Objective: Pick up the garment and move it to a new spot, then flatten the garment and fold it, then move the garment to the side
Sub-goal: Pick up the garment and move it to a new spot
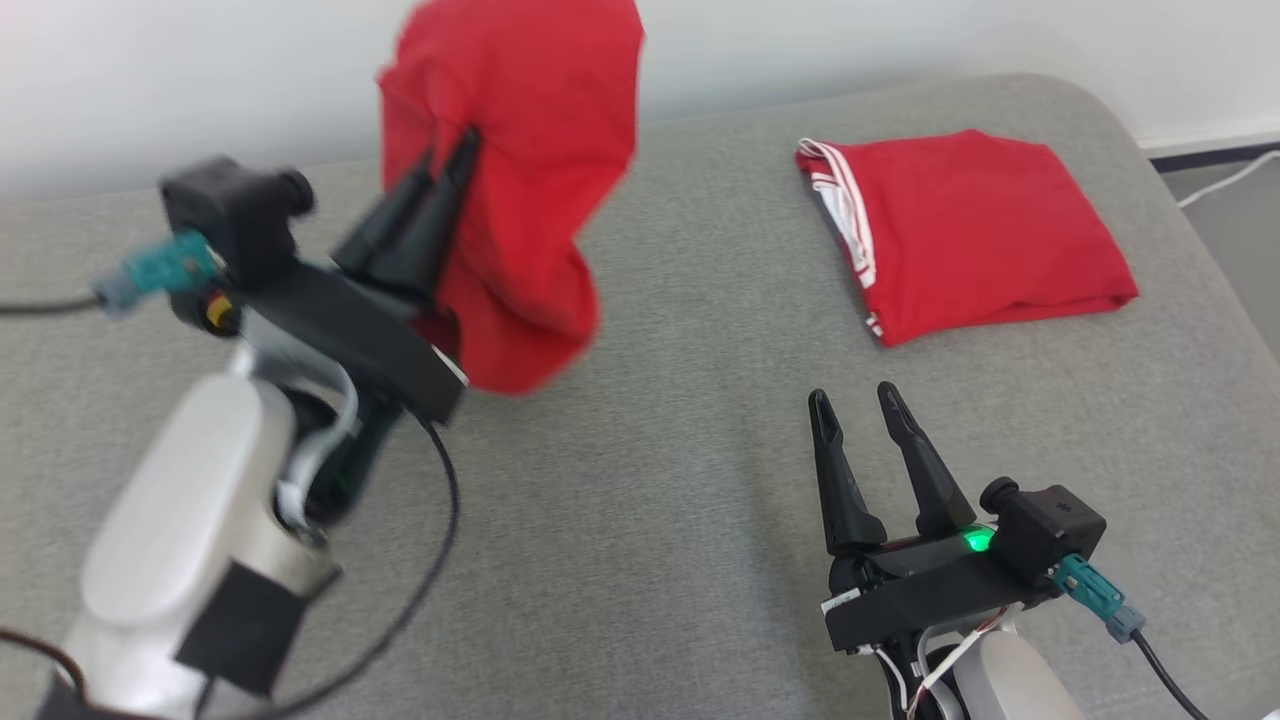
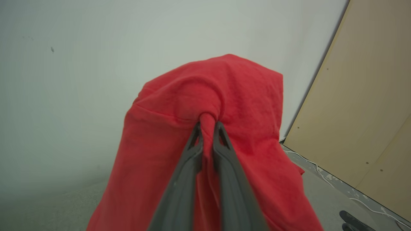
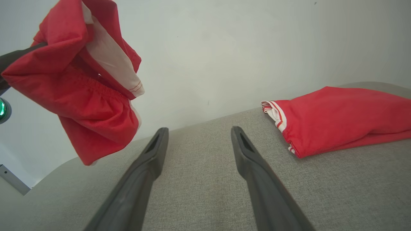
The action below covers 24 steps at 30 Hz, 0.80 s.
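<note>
A crumpled red garment hangs in the air over the left of the grey cushion, clear of the surface, with my left gripper shut on a pinch of its cloth. In the left wrist view the red garment drapes over and around my left gripper, a fold squeezed between the fingertips. From the right wrist view the garment dangles at the upper left, showing a white inner panel. My right gripper stands open near the front right with nothing between its fingers; in its own view my right gripper points over bare cushion.
A second red garment with white-striped trim lies folded at the back right of the grey cushion. A white wall runs behind it. Floor and a white cable lie off the right edge. A tan panel stands to the side.
</note>
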{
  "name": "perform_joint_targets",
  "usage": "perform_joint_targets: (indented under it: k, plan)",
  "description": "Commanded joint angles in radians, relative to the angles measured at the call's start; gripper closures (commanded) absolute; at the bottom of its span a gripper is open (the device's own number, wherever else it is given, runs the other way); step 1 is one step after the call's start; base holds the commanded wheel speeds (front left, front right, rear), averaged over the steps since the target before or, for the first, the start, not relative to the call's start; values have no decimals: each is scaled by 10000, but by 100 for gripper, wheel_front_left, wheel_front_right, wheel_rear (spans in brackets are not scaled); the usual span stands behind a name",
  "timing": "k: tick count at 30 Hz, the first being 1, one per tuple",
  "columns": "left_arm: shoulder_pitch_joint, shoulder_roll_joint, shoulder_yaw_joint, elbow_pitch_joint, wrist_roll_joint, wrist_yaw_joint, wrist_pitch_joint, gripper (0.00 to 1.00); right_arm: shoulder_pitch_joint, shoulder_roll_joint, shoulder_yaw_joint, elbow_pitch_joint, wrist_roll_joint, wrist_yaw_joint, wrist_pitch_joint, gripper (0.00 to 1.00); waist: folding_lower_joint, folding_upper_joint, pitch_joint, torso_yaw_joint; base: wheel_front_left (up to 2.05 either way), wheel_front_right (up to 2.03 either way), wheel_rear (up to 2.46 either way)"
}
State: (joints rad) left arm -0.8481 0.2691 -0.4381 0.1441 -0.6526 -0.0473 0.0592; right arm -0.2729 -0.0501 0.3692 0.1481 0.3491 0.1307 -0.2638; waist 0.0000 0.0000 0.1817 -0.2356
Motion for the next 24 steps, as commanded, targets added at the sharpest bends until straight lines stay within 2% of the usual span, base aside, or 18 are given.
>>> perform_joint_targets:
  k: [1,7,19,20,21,24]
  plan:
    - [387,-38,-83,-302,-49,153,-91,100,141,-3,-8,-1,26,1,-6,0,0,0,71,-210,0,0,0]
    - [1727,-266,-547,-556,76,535,-272,100,178,-3,-23,70,48,1,-6,0,0,0,-3,-271,0,0,0]
    - [3106,-756,-1575,1068,475,435,-1014,100,151,-5,68,397,-100,1,-6,0,0,0,-437,-35,0,0,0]
    - [3136,-775,-1641,1187,565,459,-1126,60,179,-3,84,412,-106,1,-6,0,0,0,-468,-8,0,0,0]
    - [3190,-810,-1684,1301,607,499,-1206,0,224,-5,76,429,-115,1,-6,0,0,0,-513,37,0,0,0]
    - [3284,-928,-1721,1459,600,554,-1487,0,390,-5,1,445,-160,1,-6,0,0,0,-611,192,0,0,0]
